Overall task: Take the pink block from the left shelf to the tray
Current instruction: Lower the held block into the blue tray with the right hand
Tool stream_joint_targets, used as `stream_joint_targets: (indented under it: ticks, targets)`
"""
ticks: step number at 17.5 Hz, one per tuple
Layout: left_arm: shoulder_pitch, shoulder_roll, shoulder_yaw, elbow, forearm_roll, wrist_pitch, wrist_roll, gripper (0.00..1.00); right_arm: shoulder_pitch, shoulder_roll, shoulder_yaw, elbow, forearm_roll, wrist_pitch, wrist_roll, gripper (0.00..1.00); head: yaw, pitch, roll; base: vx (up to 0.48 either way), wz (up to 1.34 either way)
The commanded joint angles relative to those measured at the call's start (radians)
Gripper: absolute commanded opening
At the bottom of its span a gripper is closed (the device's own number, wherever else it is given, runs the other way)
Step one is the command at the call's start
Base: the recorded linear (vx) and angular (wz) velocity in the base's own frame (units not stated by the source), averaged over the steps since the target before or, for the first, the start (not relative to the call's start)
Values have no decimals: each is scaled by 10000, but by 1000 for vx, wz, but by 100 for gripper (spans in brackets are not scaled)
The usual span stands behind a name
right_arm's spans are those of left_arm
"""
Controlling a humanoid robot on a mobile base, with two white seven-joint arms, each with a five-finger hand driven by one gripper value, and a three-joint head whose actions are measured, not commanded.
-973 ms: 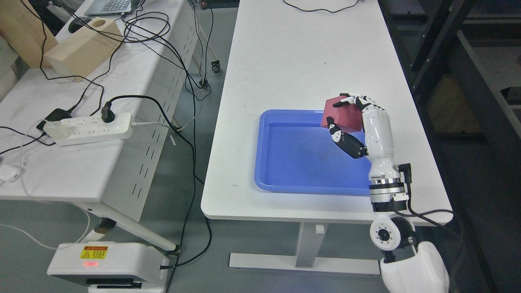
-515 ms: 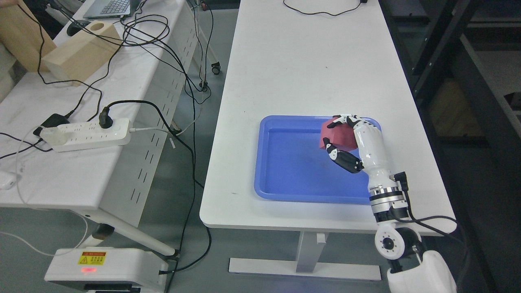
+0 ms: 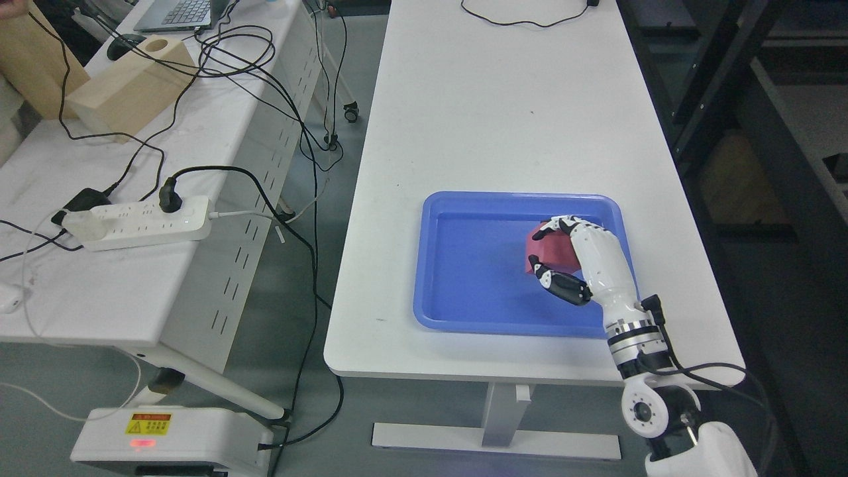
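1. The right hand (image 3: 575,260) reaches in from 5 o'clock, its fingers (image 3: 555,226) curled over the top of the pink block (image 3: 551,254) and its dark thumb (image 3: 563,286) pressed against the block's near side, so the block is clamped between them.
2. The pink block appears within the outline of the blue tray (image 3: 477,265), against the tray's right half, toward 3 o'clock of its centre. The hand covers the block's right face, and whether its base touches the tray floor cannot be told.
3. The tray lies on the white table (image 3: 503,106), near the table's front edge at 6 o'clock.
4. The right forearm is cut off by the frame's bottom edge at 5 o'clock.
5. At 9 o'clock, a white power strip (image 3: 142,222) lies on a second table with 1 black plug in it; cables cross over it.
6. At 11 o'clock, a wooden block (image 3: 122,86) with a round hole is partly overlapped by cables, and a laptop (image 3: 175,13) is cut off at the top edge.
7. At 7 o'clock, a white floor unit (image 3: 172,440) bears a yellow warning label (image 3: 151,424); its writing is too small to read.
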Motion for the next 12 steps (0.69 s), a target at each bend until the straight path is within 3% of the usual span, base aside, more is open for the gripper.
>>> stream_joint_targets:
  ticks: [1,4,8,12]
  targets:
    - [199,175,0,-175,0,2,1,100,705,-286,157,10,83,-5,85,14,0,0,0,0,0]
    - [199,175,0,-175,0,2,1,100,721,-225,157,-5,68,-20,70,18,0,0,0,4,0]
    - [199,175,0,-175,0,2,1,100,736,-42,142,-5,-421,-50,39,47,0,0,0,3,0]
    - [199,175,0,-175,0,2,1,100,629,127,142,-20,-1113,-143,-38,58,0,0,0,0,0]
